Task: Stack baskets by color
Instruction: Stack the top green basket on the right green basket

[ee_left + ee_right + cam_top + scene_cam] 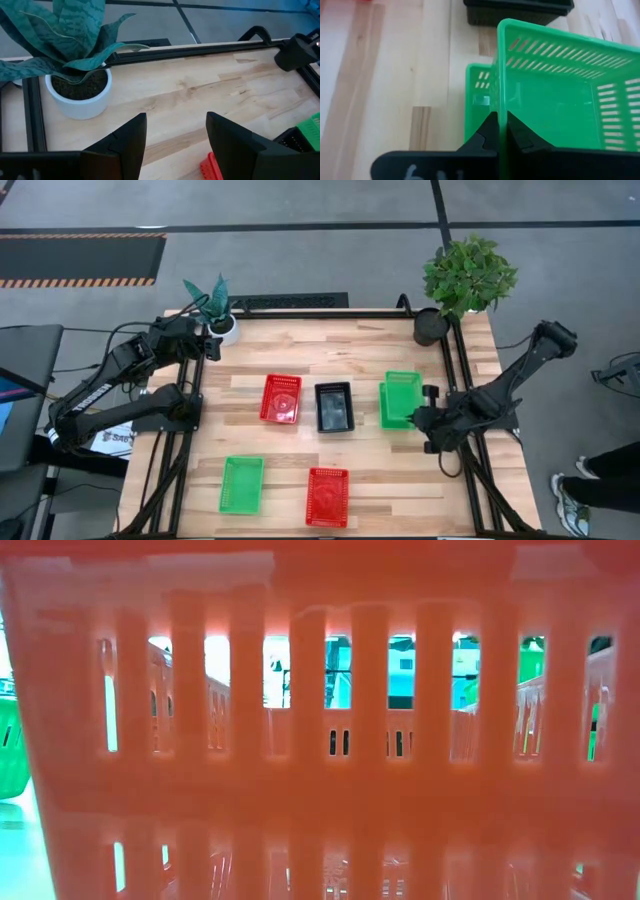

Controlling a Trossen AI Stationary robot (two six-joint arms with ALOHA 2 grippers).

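My right gripper (417, 418) is shut on a green basket (403, 387), which stands over a second green basket (388, 416) at the table's right. A black basket (334, 406) and a red basket (281, 398) sit on the table mid-table. Another green basket (241, 483) and another red basket (328, 496) lie near the front edge. The latter fills the low view as a red mesh wall (320, 740). My left gripper (175, 145) hangs open over the far left corner, beside a potted plant (77, 90). My right gripper pinches a side wall of the green basket at its upper edge (501, 107), by the near right corner, one finger inside and one outside. The fingers slant down from the table's right. The basket sits tilted over the second green basket (479, 97); whether they touch I cannot tell.
A snake plant in a white pot (222, 325) stands at the far left corner and a leafy plant in a dark pot (432, 325) at the far right. A black frame (300, 308) runs round the table. Bare wood lies between the two rows of baskets.
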